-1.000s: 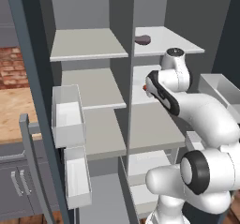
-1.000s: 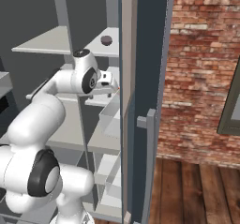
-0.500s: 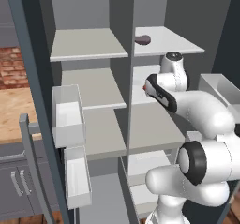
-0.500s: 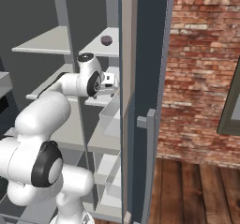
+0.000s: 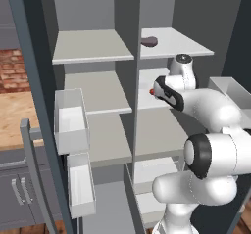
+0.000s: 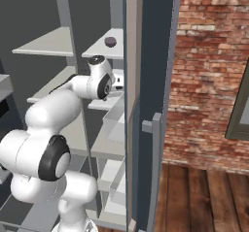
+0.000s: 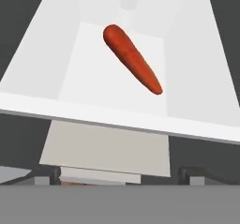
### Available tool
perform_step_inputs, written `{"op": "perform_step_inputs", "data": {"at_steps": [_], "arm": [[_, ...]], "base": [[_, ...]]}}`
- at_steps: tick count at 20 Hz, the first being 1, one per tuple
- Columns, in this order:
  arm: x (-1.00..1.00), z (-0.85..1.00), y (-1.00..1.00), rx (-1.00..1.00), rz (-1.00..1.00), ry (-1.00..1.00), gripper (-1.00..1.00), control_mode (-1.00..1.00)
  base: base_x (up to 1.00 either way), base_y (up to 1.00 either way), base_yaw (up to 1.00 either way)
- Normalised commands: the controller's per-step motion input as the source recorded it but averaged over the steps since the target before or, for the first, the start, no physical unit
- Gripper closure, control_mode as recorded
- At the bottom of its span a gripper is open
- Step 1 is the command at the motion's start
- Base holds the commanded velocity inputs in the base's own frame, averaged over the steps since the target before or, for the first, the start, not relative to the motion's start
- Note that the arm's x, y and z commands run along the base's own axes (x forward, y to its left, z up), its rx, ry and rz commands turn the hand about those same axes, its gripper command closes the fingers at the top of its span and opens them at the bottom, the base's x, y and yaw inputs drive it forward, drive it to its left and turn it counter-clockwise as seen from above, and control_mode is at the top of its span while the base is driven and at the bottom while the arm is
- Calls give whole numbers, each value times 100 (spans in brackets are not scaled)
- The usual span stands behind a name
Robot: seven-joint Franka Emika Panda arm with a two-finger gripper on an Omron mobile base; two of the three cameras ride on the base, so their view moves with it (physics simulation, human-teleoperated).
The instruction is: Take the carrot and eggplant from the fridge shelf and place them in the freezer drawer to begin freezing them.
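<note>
The carrot [image 7: 132, 58], a short orange-red stick, lies slantwise on the white middle fridge shelf [image 7: 42, 63]; in the left base view only its tip [image 5: 152, 91] peeks out beside my hand. My gripper [image 5: 162, 94] hovers at that shelf's front edge, above and short of the carrot, open with nothing between its jaws. The right base view shows the gripper [image 6: 118, 82] just left of the door post. The eggplant [image 5: 148, 41], a dark purple lump, rests on the top right shelf, one level higher. Pale drawer fronts [image 5: 149, 172] sit low in the right column; I cannot tell which is the freezer drawer.
White translucent door bins [image 5: 71, 125] hang on the open left door, and a grey bin [image 5: 230, 91] hangs on the right door near my forearm. A vertical divider [image 5: 137, 76] splits the shelves. The right door's edge [image 6: 146, 105] stands close beside the arm.
The hand has edged slightly further in toward the middle shelf and the elbow has shifted a little. The jaws stay open. Carrot and eggplant have not moved.
</note>
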Motion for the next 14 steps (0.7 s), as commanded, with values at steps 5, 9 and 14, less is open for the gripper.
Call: {"op": "perform_step_inputs", "data": {"at_steps": [5, 9, 14], "arm": [[21, -9, -9, 0, 0, 0, -100, -100], [25, -13, -3, 0, 0, 0, -100, -100], [35, -16, 0, 0, 0, 0, -100, -100]], "base": [[0, 0, 0], [0, 0, 0], [0, 0, 0]]}}
